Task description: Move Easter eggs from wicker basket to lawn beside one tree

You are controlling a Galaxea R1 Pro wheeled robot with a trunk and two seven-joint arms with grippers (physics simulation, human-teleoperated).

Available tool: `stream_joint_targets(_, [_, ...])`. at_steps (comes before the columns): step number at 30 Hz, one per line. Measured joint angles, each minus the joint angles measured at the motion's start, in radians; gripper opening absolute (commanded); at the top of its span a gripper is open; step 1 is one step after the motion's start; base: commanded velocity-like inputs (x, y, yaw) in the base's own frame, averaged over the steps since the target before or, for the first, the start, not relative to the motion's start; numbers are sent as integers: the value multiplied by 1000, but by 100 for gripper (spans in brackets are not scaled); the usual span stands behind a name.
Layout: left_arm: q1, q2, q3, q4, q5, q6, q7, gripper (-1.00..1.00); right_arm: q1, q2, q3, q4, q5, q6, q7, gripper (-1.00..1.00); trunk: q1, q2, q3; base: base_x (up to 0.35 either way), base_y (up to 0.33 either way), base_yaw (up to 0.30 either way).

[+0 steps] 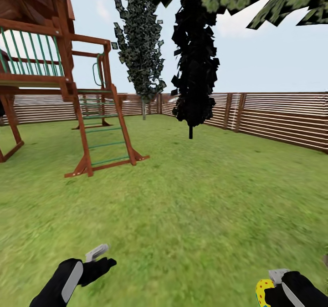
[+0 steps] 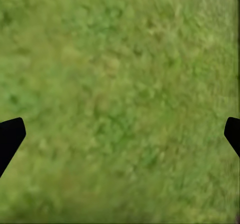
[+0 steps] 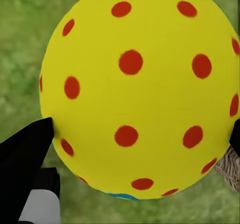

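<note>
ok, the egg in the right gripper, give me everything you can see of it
The egg is bright yellow with scattered red dots and a sliver of blue at one end, smooth and glossy, apparently intact. It sits between the black fingers of the right gripper, which touch it on both sides, and is held off the lawn. In the head view only its yellow, red-dotted edge shows beside the gripper, low on the robot's right. A bit of tree bark shows behind it.

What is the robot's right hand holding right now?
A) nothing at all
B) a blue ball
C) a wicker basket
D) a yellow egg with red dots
D: in the right wrist view the black fingers press on either side of a yellow egg with red dots, and the head view shows the right gripper with that egg at the picture's lower edge.
</note>
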Motion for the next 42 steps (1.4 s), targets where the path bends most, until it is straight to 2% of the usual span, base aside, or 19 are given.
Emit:
stream_joint_targets(36, [0, 0, 0, 13, -1, -6, -3, 100, 0, 0, 0, 0, 0, 0, -1, -100, 0, 0, 0, 336, 8, -285])
stream_joint_targets(38, [0, 13, 3, -1, -3, -1, -5, 100, 0, 0, 0, 0, 1, 0, -1, -100, 0, 0, 0, 337, 0, -280])
stream_joint_targets(40, [-1, 61, 3, -39, 0, 4, -8, 100, 0, 0, 0, 0, 0, 0, -1, -100, 0, 0, 0, 337, 0, -279])
stream_joint_targets(41, [0, 74, 3, -56, 2, 5, -8, 100, 0, 0, 0, 0, 0, 0, -1, -100, 0, 0, 0, 337, 0, -278])
stream_joint_targets(42, [-1, 76, 1, -59, 3, 5, -8, 100, 0, 0, 0, 0, 0, 0, -1, -100, 0, 0, 0, 337, 0, -277])
